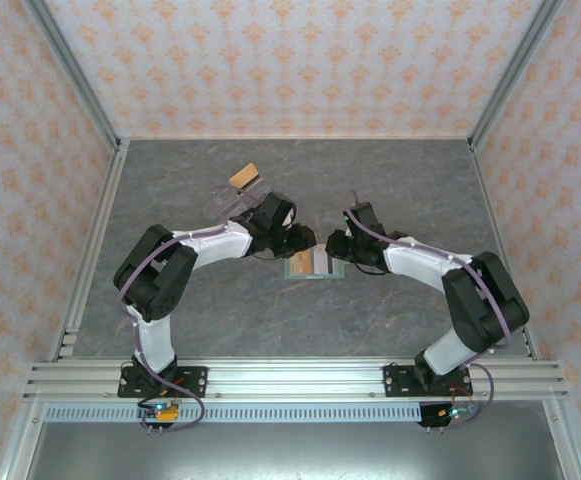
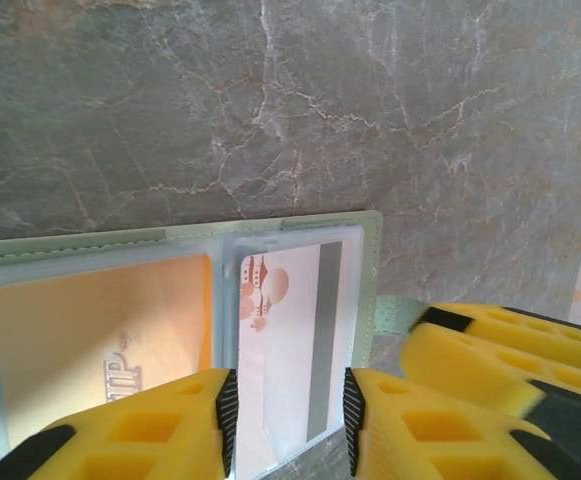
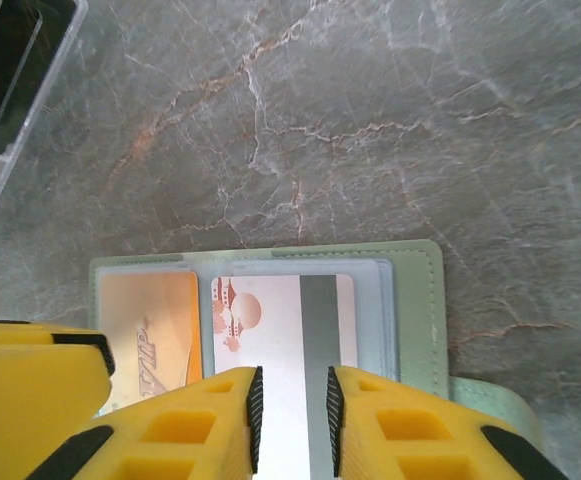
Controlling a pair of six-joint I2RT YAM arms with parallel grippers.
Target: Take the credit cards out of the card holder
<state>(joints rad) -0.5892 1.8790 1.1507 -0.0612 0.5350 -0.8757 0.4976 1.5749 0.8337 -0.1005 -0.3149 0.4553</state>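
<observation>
- Left gripper [image 2: 288, 420]: pads a little apart, nothing pinched between them; through the gap shows the near end of the white striped card [image 2: 290, 340]
- Right gripper [image 3: 292, 420]: jaws likewise narrowly parted, poised over that same card; nothing clamped that I can see
- Card holder [image 3: 420, 300]: lies open flat on the table [image 3: 370, 120], directly under and just ahead of both grippers, its tab [image 3: 490, 400] at the right; neither arm looks nearer
- Its long axis runs across both wrist views; the white card's runs toward the fingers, so I judge the draw comes straight back
- Orange card [image 3: 150, 330]: in the left pocket, beside the white one
- Clear tray [image 1: 235, 195]: farther off, well apart
</observation>
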